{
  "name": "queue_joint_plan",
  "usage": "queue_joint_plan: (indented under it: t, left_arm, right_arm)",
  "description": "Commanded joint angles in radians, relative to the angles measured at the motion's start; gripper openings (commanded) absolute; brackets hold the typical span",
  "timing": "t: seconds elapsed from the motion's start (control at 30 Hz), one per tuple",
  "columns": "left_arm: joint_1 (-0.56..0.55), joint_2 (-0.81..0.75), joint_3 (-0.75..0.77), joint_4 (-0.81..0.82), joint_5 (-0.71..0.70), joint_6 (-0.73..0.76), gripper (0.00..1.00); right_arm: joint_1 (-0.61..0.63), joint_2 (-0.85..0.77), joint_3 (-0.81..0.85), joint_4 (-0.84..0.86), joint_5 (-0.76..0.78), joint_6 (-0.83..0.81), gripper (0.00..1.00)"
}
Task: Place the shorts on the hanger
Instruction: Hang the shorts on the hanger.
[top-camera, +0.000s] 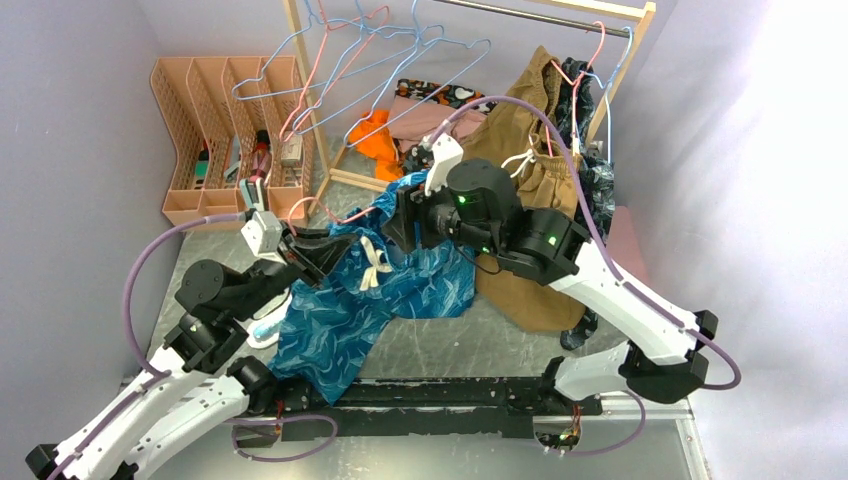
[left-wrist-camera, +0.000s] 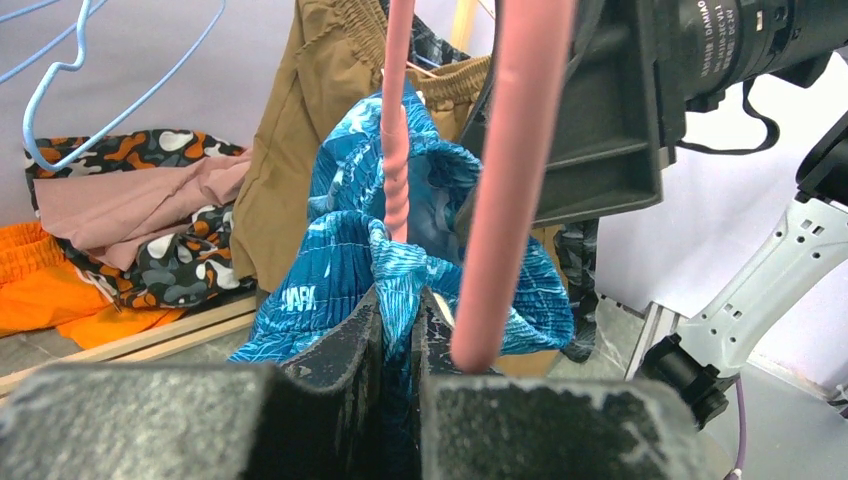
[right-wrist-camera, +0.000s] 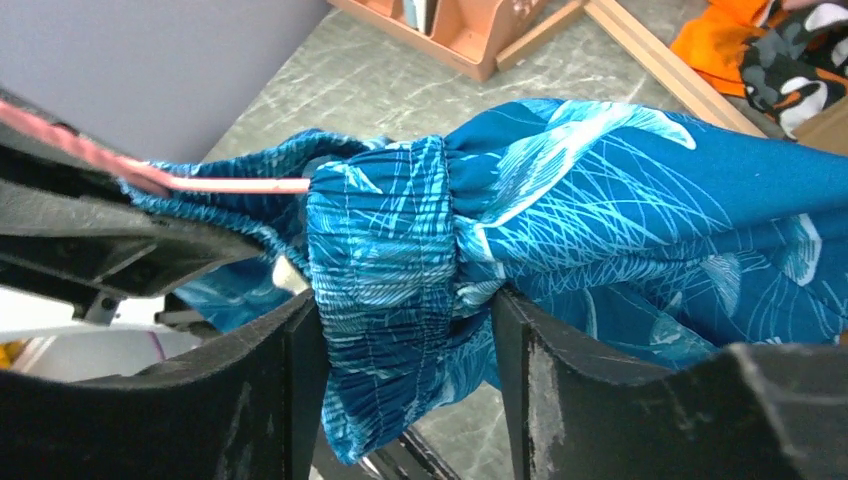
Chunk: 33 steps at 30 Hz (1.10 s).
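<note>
Shorts (top-camera: 335, 320), teal leaf-print: slung between both arms, left gripper (left-wrist-camera: 398, 305) jaws almost closed on a fabric fold beside the pink hanger (left-wrist-camera: 510, 180), right gripper (right-wrist-camera: 400, 310) jaws wide, closing around the bunched waistband the wire enters; best eased along the wire slowly, neither grip slackened.

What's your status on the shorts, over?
Left gripper shut and right gripper closing on shorts. Hanger poking into fabric. Tan shorts close behind.
</note>
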Motion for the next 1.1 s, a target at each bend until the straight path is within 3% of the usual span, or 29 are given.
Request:
queue_joint_plan:
  t: [0.0, 0.13, 0.27, 0.33, 0.4, 0.5, 0.57, 0.67, 0.8, 1.07]
  left_arm:
    - [0.002, 0.007, 0.069, 0.031, 0.000, 0.023, 0.07]
    - [0.003, 0.034, 0.146, 0.032, 0.042, 0.086, 0.07]
    - [0.002, 0.140, 0.435, -0.124, 0.140, 0.233, 0.07]
    - [0.002, 0.201, 0.553, -0.223, 0.193, 0.270, 0.07]
    - [0.002, 0.214, 0.554, -0.242, 0.227, 0.259, 0.07]
    - [0.002, 0.151, 0.366, -0.117, 0.231, 0.181, 0.07]
    - [0.002, 0.104, 0.253, -0.042, 0.216, 0.121, 0.07]
    - [0.001, 0.068, 0.171, 0.023, 0.210, 0.074, 0.07]
    - [0.001, 0.098, 0.191, 0.014, 0.239, 0.073, 0.07]
    - [0.002, 0.092, 0.163, 0.016, 0.252, 0.062, 0.07]
  right_arm:
    - [0.020, 0.021, 0.062, -0.037, 0.129, -0.008, 0.45]
    - [0.021, 0.035, 0.202, -0.057, 0.120, -0.065, 0.01]
    - [0.021, 0.157, 0.666, -0.194, 0.085, -0.136, 0.00]
    - [0.020, 0.206, 0.780, -0.222, 0.048, -0.134, 0.00]
    - [0.021, 0.166, 0.673, -0.174, 0.020, -0.116, 0.00]
    - [0.020, 0.067, 0.364, -0.059, 0.012, -0.065, 0.00]
    - [0.019, 0.029, 0.253, -0.027, 0.011, -0.042, 0.00]
    - [0.019, 0.026, 0.233, -0.029, -0.012, -0.033, 0.00]
    - [0.019, 0.052, 0.323, -0.024, -0.102, -0.038, 0.00]
    - [0.020, 0.032, 0.165, -0.003, -0.144, 0.007, 0.00]
